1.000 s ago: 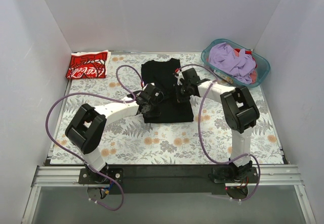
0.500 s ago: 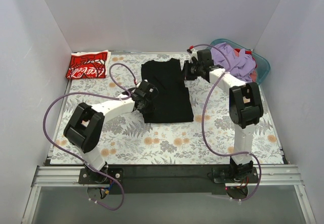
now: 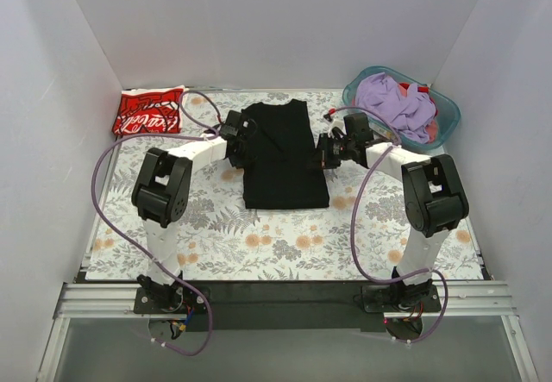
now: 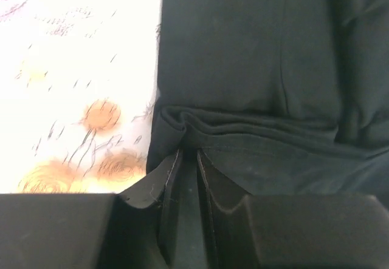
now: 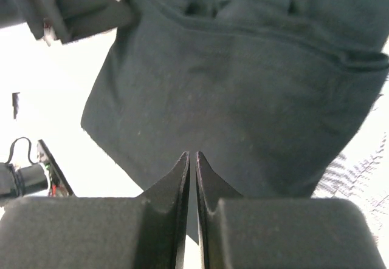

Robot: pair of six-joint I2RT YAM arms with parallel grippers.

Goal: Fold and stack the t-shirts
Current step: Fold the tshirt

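Table (image 3: 285, 244): covered with a leaf and flower print. It lies under both grippers and runs out past them on every side.

Black t-shirt (image 3: 285, 162): spread flat in a long upright shape between the two grippers, with each long edge at one of them. In the left wrist view its edge is bunched into a few folds just ahead of the fingers. In the right wrist view a flap of it fills the space ahead of the fingers.

Basket (image 3: 450, 116): blue-green, at the far right corner, beyond the right gripper and well apart from it. Purple clothes (image 3: 392, 102) are heaped inside.

Red t-shirt (image 3: 149, 110): folded, with white lettering, at the far left corner. It is out to the left of the left gripper and apart from the black one.

Left gripper (image 3: 237, 134): at the upper left edge of the black t-shirt. The fingers are closed to a thin slit, with nothing pinched between them.

Right gripper (image 3: 321, 156): at the right edge of the black t-shirt, about halfway along it. The fingers are fully shut, with the cloth just ahead of their tips.
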